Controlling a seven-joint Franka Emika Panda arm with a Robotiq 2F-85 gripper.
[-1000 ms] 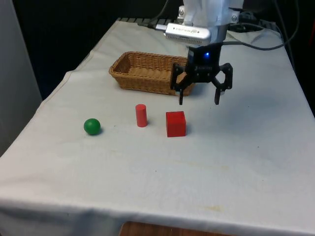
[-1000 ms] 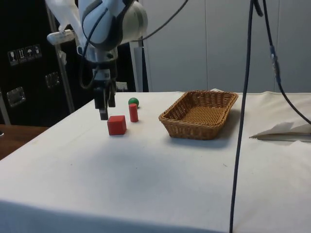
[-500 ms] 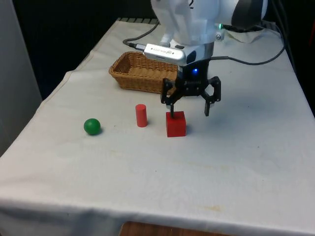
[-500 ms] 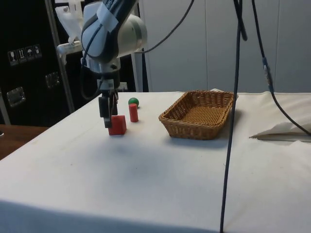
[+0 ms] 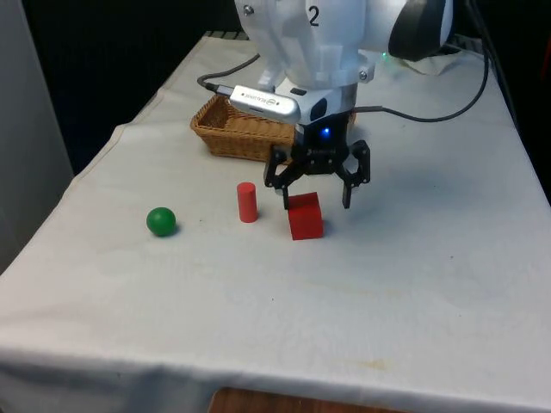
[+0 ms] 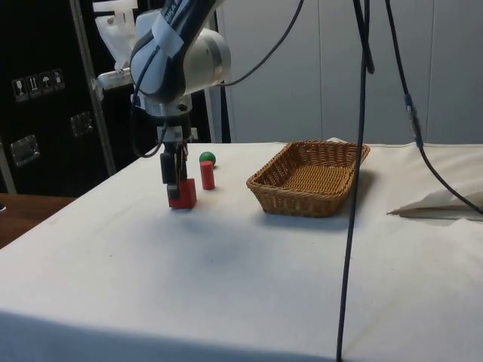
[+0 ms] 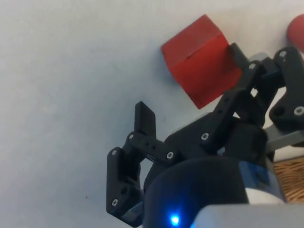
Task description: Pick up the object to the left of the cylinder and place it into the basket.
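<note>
On the white-clothed table (image 5: 413, 292) the things nearest the front camera form a row: a green ball (image 5: 160, 221) toward the front view's left, a small red cylinder (image 5: 247, 202) standing upright in the middle, and a red cube (image 5: 305, 215) toward the front view's right. The ball lies well apart from the cylinder, resting free on the cloth with nothing touching it; it is the object on the cylinder's left in the front view. In the side view the ball (image 6: 207, 158) shows just behind the cylinder (image 6: 207, 174), and the cube (image 6: 183, 193) sits nearer that camera. The black gripper (image 5: 316, 195) hangs low right over the cube, its fingers spread wide and holding nothing; one finger comes down at the cube's far edge on the cylinder side, the other hangs past the cube's corner on the front view's right. In the wrist view the cube (image 7: 202, 61) lies beside one finger (image 7: 236, 97), whose tip is close against the cube's side, while the other finger (image 7: 144, 122) stands over bare cloth. Whether the finger touches the cube cannot be told. Farther back, behind the white arm (image 5: 310, 43), a woven wicker basket (image 5: 225, 129) rests on the cloth; in the side view the basket (image 6: 311, 177) sits well apart from the three objects.
</note>
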